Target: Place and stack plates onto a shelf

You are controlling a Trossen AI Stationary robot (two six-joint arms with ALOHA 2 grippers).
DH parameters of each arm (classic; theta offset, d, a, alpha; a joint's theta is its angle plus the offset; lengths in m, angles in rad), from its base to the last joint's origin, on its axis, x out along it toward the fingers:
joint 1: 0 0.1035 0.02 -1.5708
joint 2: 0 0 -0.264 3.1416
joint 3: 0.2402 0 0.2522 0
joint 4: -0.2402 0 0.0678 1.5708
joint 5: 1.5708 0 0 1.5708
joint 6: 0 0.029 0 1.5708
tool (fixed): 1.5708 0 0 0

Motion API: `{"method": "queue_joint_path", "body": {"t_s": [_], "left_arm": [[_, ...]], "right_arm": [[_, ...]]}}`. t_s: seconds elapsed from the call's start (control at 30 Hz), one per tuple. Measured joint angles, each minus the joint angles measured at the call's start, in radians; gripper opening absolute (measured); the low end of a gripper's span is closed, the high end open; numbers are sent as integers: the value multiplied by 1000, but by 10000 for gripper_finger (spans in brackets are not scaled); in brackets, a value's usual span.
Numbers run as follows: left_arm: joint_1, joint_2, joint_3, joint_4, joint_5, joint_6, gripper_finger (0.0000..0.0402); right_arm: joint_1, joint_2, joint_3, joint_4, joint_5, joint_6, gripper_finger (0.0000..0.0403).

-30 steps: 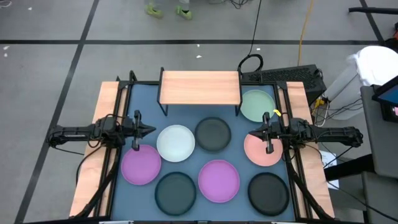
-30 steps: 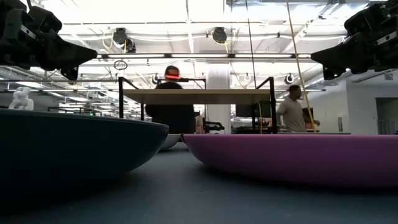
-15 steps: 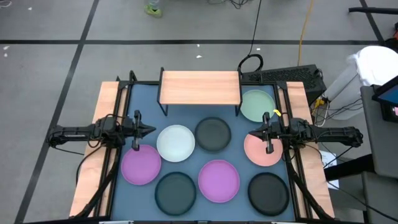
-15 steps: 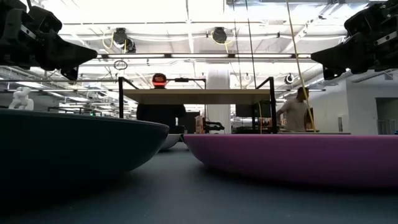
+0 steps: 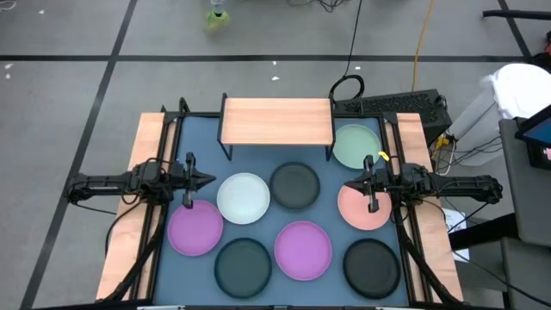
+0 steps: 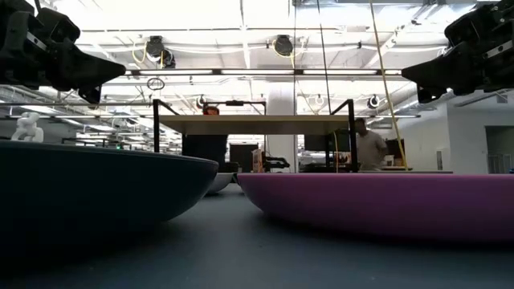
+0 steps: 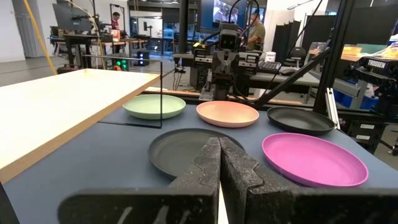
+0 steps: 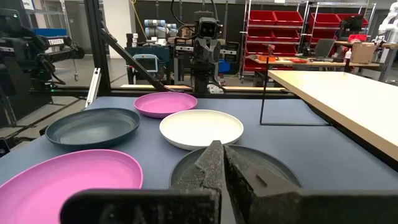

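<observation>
Nothing on the tabletop (image 5: pixel 258 164) is seen to have shifted since the earlier frames. The shelf (image 5: pixel 277 121) is kept at the far edge, its light-wood board bare. All eight plates are left on the tabletop: the mint green plate (image 5: pixel 355 145) lies just beside the shelf's right end, the pink plate (image 5: pixel 362 209) below it, and a charcoal plate (image 5: pixel 295 185) sits beside the white plate (image 5: pixel 243 197) in the middle. In the near row a purple plate (image 5: pixel 195 227), a second charcoal plate (image 5: pixel 243 264), a second purple plate (image 5: pixel 303 250) and a third charcoal plate (image 5: pixel 371 264) are spread apart.

The left hand (image 5: pixel 205 180) is held above the tabletop just left of the white plate, its fingers pressed together with nothing between them, as is shown in the left wrist view (image 7: pixel 219 163). The right hand (image 5: pixel 351 185) is held over the pink plate's far-left edge, likewise closed and empty (image 8: pixel 219 163).

Change is found only beyond the tabletop: the green shoes on the floor (image 5: pixel 216 19) have been moved, one now gone from the high view, and in the low view the person behind the shelf (image 6: pixel 206 146) and the person farther right (image 6: pixel 369 148) are placed differently.
</observation>
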Motion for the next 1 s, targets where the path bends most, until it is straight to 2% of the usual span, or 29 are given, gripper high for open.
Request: {"method": "queue_joint_path", "body": {"t_s": [0.7,0.8,1.0], "left_arm": [[0,0,0,0,0,0,4],[0,0,0,0,0,0,4],[0,0,0,1,0,0,4]], "right_arm": [[0,0,0,-1,1,-5,0],[0,0,0,3,46,-71,0],[0,10,0,6,102,-79,0]]}}
